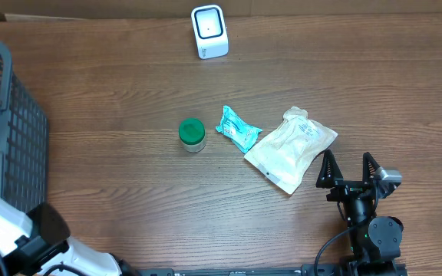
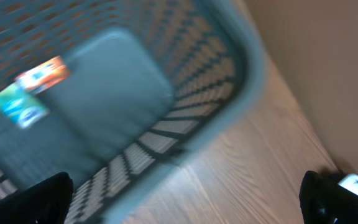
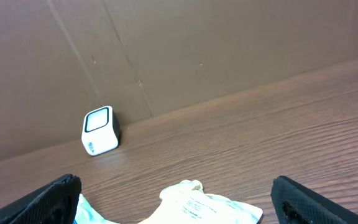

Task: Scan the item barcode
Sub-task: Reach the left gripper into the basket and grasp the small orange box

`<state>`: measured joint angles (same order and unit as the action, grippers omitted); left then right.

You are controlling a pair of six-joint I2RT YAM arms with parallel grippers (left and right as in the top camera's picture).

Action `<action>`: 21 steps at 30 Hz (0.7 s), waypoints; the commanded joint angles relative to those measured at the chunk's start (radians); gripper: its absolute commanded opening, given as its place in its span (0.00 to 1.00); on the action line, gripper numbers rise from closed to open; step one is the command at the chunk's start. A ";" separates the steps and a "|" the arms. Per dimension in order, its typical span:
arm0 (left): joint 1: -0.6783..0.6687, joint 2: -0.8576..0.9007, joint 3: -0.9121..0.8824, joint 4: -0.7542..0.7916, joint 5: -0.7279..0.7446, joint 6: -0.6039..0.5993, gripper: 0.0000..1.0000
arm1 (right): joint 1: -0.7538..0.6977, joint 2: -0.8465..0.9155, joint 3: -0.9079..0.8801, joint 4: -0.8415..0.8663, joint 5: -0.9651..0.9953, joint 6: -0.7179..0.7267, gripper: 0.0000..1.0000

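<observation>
The white barcode scanner (image 1: pixel 209 31) stands at the far edge of the table, also seen in the right wrist view as the scanner (image 3: pixel 99 130). Three items lie mid-table: a green-lidded jar (image 1: pixel 192 134), a teal packet (image 1: pixel 238 128) and a white pouch (image 1: pixel 290 148). My right gripper (image 1: pixel 349 167) stands open just right of the pouch, nothing between its fingers; the pouch (image 3: pixel 204 205) lies ahead of it. My left gripper (image 2: pixel 185 208) is open and empty over the table beside the basket (image 2: pixel 229 106). The left wrist view is blurred.
A dark mesh basket (image 1: pixel 6 130) stands at the table's left edge with two colourful packets (image 2: pixel 33 90) inside. A brown cardboard wall (image 3: pixel 197 50) runs behind the scanner. The left arm's white body (image 1: pixel 6 230) fills the near left corner.
</observation>
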<state>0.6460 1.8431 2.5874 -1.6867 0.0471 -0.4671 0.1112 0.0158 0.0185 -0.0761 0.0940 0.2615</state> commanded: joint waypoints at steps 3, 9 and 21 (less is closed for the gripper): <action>0.189 -0.031 -0.148 0.048 0.058 -0.010 1.00 | -0.001 -0.003 -0.010 0.003 0.010 -0.004 1.00; 0.270 -0.031 -0.386 0.199 0.083 0.000 1.00 | -0.001 -0.003 -0.010 0.004 0.010 -0.004 1.00; 0.257 -0.031 -0.829 0.644 -0.166 0.364 0.88 | -0.001 -0.003 -0.010 0.003 0.010 -0.004 1.00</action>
<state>0.9066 1.8305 1.8324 -1.1290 -0.0456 -0.3187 0.1112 0.0158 0.0185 -0.0765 0.0940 0.2611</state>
